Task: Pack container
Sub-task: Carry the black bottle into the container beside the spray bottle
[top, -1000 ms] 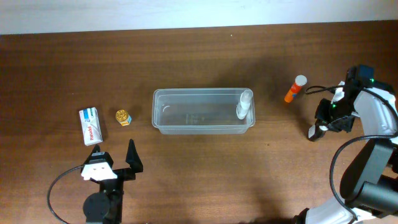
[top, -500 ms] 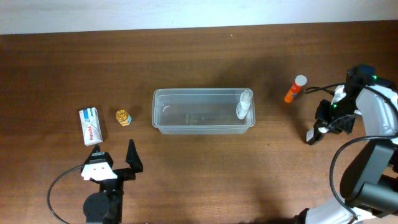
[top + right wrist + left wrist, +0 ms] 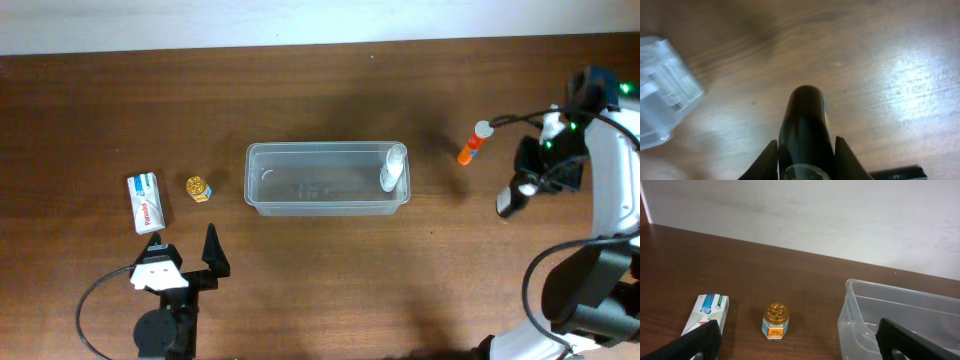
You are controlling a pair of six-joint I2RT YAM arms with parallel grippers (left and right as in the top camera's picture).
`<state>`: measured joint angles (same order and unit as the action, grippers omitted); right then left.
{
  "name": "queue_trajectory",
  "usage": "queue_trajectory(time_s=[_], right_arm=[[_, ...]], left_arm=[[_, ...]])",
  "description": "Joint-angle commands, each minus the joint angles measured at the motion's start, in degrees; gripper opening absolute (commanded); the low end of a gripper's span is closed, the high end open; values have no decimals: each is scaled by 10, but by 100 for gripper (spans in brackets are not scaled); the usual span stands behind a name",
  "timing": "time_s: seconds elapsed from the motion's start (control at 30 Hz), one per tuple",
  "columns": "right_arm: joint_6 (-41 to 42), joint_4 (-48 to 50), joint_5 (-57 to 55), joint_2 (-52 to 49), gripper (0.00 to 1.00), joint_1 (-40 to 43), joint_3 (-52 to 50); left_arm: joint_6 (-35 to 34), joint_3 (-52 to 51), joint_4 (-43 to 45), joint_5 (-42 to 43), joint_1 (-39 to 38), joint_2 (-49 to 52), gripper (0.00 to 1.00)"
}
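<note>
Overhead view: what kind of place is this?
Probably a robot lab, not a home: two cabled arms, the left gripper open, the right gripper holding a dark tube, at a wooden table by a plain white wall, with a clear container to pack.

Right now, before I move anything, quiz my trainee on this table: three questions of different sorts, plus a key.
1. Fill in: the small gold-lidded jar sits between the white-and-blue medicine box and the ____.
2. Which lies to the robot's right of the clear rectangular plastic container? A) jar B) box C) orange tube with white cap
3. True or false: the container is empty.
Key: 1 container; 2 C; 3 false, a small white bottle lies inside.
</note>
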<state>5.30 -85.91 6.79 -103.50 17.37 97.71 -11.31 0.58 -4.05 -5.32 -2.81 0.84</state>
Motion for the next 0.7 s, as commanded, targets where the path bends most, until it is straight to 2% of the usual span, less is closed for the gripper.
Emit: queue_trajectory(time_s=[0.0,0.27,0.67], right_arm=[[-3,-30,12,31,22,-51,78],[73,-40,21,32,22,-175,191],[103,26,16,32,23,-340,215]], left_arm=[[11,-1,-3,4,3,-5,99],[11,-1,-3,4,3,-5,99],[11,-1,-3,4,3,-5,99]])
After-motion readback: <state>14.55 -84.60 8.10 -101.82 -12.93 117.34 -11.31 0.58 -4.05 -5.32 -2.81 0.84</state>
